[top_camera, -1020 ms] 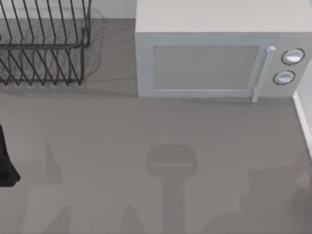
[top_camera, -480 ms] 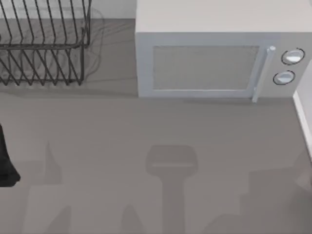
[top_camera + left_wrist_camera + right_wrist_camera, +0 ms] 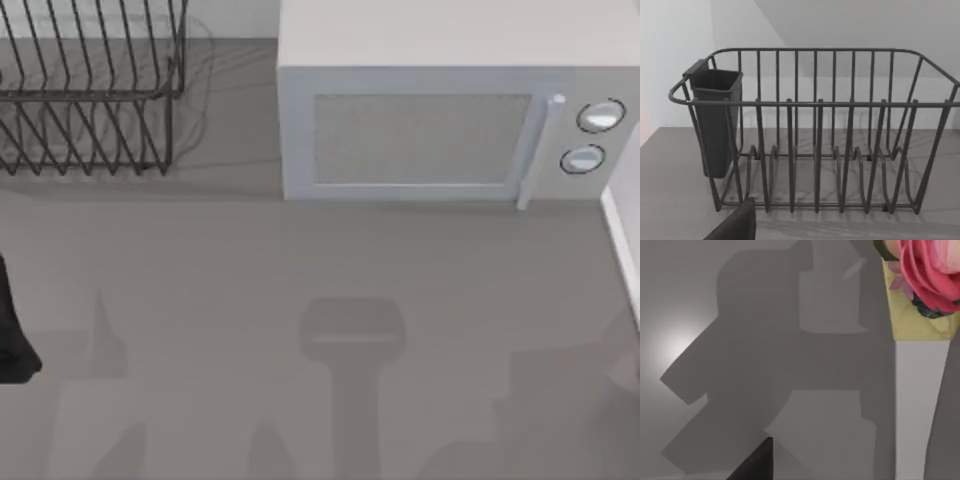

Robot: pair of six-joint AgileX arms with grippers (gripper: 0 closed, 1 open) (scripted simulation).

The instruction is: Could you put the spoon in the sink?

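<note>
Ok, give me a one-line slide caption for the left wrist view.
Empty wire dish rack with a dark utensil cup hung on one end, standing on the grey counter.

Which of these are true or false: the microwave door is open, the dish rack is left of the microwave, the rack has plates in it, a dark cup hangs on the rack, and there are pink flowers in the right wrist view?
1. The microwave door is open. False: it is shut, handle against the front.
2. The dish rack is left of the microwave in the top view. True.
3. The rack holds plates. False: in the left wrist view its slots are bare.
4. A dark cup hangs on the rack's end wall. True.
5. Pink flowers show in the right wrist view. True.
</note>
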